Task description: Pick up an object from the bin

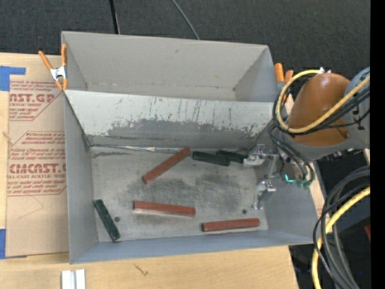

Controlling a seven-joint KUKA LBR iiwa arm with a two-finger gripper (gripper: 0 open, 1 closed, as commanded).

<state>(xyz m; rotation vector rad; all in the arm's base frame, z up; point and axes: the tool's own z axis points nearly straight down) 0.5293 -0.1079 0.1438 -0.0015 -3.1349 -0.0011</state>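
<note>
Two dark sticks [215, 157] (green) just left of end effector [260, 174].

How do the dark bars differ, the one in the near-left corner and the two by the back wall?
The corner bar runs steeply beside the left wall; the back bars lie almost level at the back wall's foot. The corner bar is far from the end effector; the back pair's right end is close beside it. All are slim, dark and lying flat.
</note>
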